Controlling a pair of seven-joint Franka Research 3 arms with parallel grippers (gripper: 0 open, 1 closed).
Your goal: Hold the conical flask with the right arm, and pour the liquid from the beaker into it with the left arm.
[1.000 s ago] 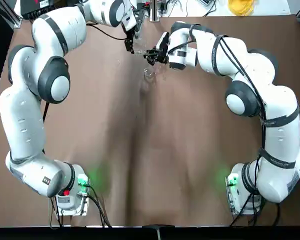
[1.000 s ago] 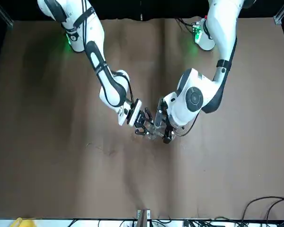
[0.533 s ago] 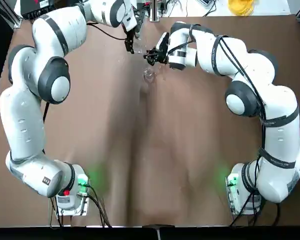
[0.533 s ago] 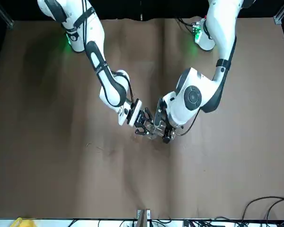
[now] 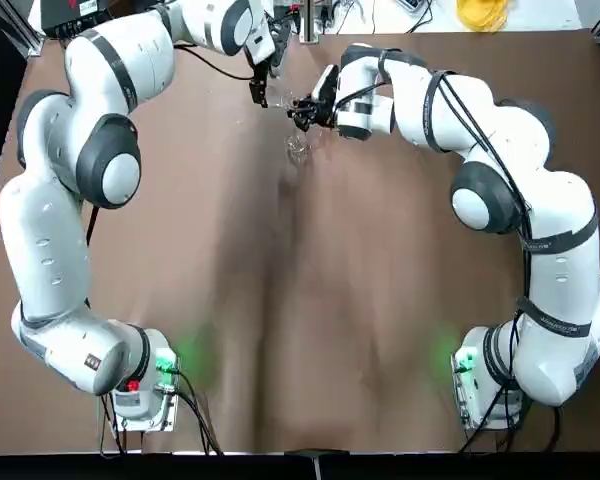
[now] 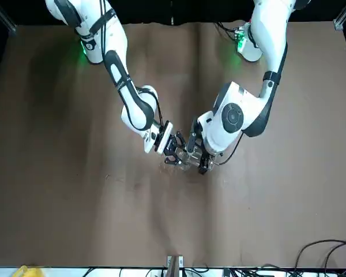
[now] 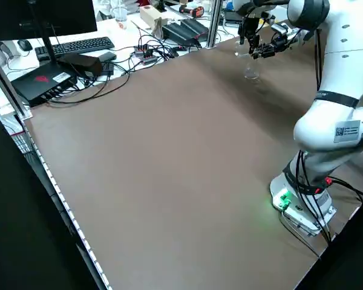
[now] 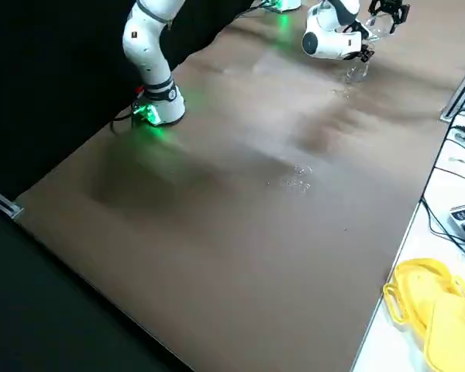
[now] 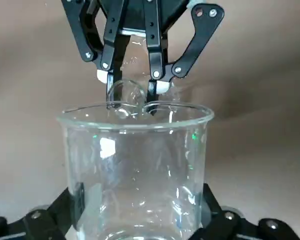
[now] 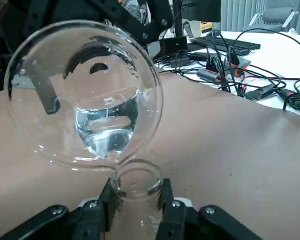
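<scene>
Left gripper [image 9: 142, 212], right of centre in the front view, has its two fingers pinching the clear, wide-rimmed glass beaker [image 9: 135, 170] by its sides; we see it tipped towards the flask. Just beside it, near the centre of that frame, our right gripper [image 10: 139, 192] pinches the narrow neck of the small, clear, cone-shaped conical flask [image 8: 356, 74], whose wide body hangs below the fingers, off the table. Both holds are made and the beaker's rim is at the flask's mouth, so we judge the task to be at the pour itself. Colourless, glossy liquid [image 10: 107, 130] shows in the beaker, so some pouring seems left to us; whether any is in the flask, or whether rim and mouth touch, we cannot tell. Clear droplets [image 8: 298, 184] lie on the brown tabletop [image 8: 217, 263], right of centre in the right side view, so a spill looks like our main risk. Nothing stands between the two vessels, though our grippers are close enough to knock together if we tilt carelessly. Black cables [image 7: 133, 69] and a keyboard [image 7: 85, 46] sit at the upper left of the left side view, and yellow cloth-like items [image 8: 442, 310] at the lower right of the right side view, all well apart from our work.
</scene>
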